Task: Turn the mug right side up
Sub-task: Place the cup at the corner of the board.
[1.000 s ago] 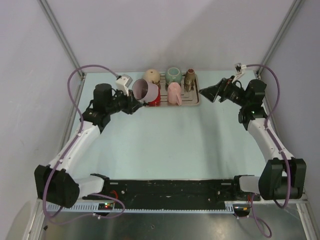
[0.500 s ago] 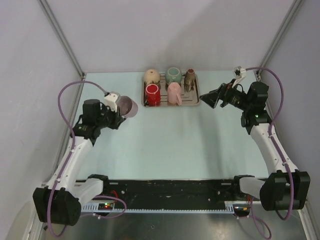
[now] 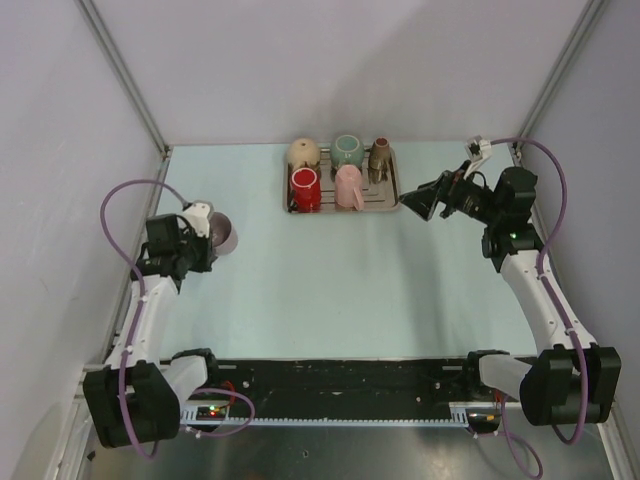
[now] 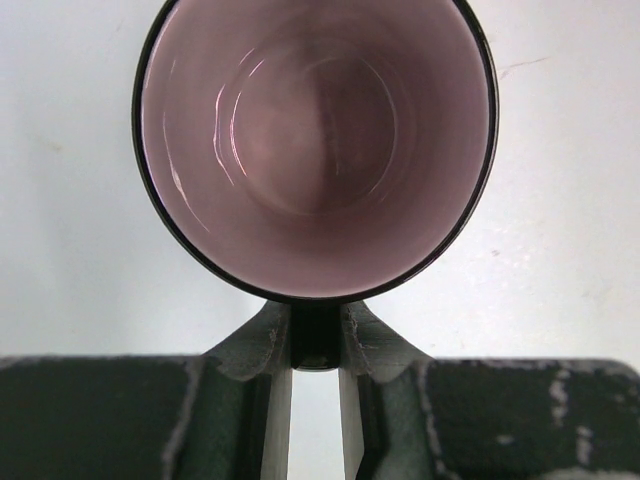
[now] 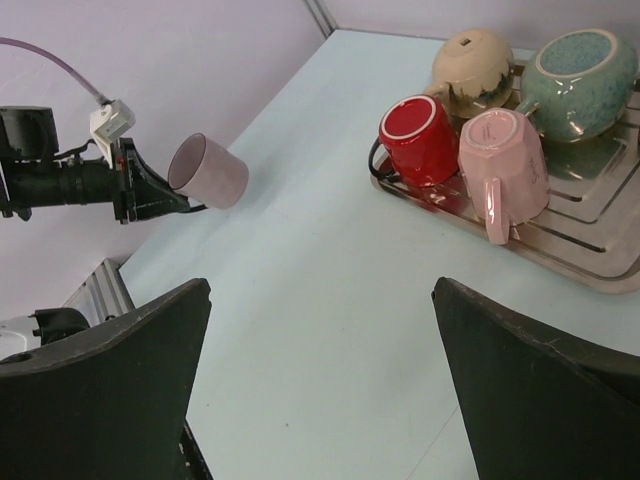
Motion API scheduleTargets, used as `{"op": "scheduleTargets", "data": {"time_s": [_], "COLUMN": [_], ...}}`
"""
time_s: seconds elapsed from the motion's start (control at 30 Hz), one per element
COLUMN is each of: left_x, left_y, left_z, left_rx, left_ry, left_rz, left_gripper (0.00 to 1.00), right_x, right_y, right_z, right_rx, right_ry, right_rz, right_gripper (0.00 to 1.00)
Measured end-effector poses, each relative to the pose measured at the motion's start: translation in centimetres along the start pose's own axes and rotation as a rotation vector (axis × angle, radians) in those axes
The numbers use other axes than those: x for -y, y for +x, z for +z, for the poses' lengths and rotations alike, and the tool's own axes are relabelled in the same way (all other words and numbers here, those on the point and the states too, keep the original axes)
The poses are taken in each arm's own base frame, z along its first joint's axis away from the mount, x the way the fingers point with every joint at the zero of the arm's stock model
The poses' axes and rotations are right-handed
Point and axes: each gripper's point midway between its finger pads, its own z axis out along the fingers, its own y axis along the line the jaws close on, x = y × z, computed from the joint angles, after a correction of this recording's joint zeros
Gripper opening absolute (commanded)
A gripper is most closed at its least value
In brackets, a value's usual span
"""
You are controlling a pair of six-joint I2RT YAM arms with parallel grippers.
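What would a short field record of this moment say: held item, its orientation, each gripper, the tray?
held item: mauve ceramic mug
holder: left gripper, shut on a dark part at the mug's rim
mug orientation: on its side, mouth toward the left wrist camera; not upright yet
right gripper: open, empty, beside the tray
tray: flat metal tray at the far edge of the pale blue table, holding a red mug, a pink mug and other cups

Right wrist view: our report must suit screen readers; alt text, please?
The left gripper holds a purple mug on its side at left. A tray with a red mug and a pink mug sits upper right; the open right gripper fills both bottom corners.
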Motion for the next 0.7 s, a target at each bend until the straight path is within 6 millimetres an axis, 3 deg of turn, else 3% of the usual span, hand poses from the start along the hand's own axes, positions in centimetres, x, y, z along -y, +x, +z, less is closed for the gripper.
{"op": "scheduleTargets", "data": {"time_s": [0.37, 0.7], "left_x": [-2.6, -4.5], "left_y": [3.8, 5.4], "left_z": [0.0, -0.3], "left_rx": [-0.095, -0.140], "left_ry": [-0.084, -0.129], "left_rz": [0.011, -0.008], "left_gripper": [0.00, 0.00], "right_x": [0.1, 0.1], "right_y": [0.5, 0.8], "right_z": [0.0, 0.0], "right_rx": [-0.006, -0.013], "right_ry": [-0.006, -0.011], "right_rz": [0.004, 0.008], "right_gripper": [0.99, 0.99]}}
